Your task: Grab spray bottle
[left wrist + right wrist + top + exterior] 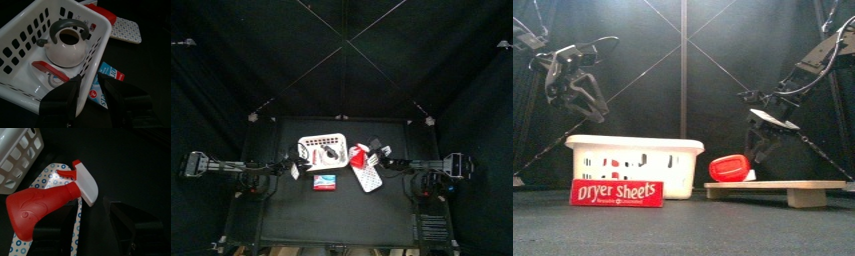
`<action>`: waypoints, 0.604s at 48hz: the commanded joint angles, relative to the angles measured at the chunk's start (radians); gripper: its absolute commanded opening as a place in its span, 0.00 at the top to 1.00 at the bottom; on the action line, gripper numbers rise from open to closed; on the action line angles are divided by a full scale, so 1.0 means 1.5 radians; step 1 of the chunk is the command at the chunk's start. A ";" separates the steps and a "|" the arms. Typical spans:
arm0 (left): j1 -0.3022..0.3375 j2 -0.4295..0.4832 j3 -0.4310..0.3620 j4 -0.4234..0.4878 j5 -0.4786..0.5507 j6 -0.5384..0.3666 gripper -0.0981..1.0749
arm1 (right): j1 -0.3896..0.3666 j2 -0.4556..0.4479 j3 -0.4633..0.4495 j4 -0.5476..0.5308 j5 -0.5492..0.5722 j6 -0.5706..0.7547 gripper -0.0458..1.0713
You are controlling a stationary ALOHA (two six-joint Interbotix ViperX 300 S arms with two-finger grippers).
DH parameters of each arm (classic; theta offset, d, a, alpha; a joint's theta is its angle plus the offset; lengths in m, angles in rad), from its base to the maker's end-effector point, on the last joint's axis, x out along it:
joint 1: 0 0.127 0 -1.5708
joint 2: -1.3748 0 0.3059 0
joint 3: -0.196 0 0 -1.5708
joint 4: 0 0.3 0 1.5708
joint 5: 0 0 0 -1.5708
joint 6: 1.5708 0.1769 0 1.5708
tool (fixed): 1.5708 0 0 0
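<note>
Overhead, the right claw (100,235) hangs open just above the spray bottle (47,203) lying on a dotted board (774,190)—the left claw (93,97), open, hovers over the white basket (27,75).

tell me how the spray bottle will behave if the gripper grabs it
The spray bottle lies on its side on a dotted board, so it may roll or slide when nudged. Its red body looks like smooth, rounded plastic, probably slippery. The white trigger head sticks out and could snag or twist it.
</note>
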 commanded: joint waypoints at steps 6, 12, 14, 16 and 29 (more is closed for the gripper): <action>0.002 -0.001 -0.002 -0.007 -0.007 0.000 0.28 | -0.042 -0.040 -0.001 0.094 -0.054 0.005 0.22; 0.002 -0.001 -0.001 -0.007 -0.007 0.000 0.28 | -0.074 -0.098 -0.014 0.179 -0.089 0.000 0.22; 0.003 -0.001 -0.002 -0.007 -0.007 0.000 0.28 | -0.083 -0.112 -0.018 0.201 -0.100 0.000 0.22; 0.004 -0.001 -0.004 -0.007 -0.007 0.000 0.28 | -0.090 -0.124 -0.022 0.226 -0.110 0.001 0.22; 0.006 -0.001 -0.011 -0.004 -0.016 0.001 0.28 | -0.096 -0.134 -0.036 0.438 -0.125 -0.002 0.22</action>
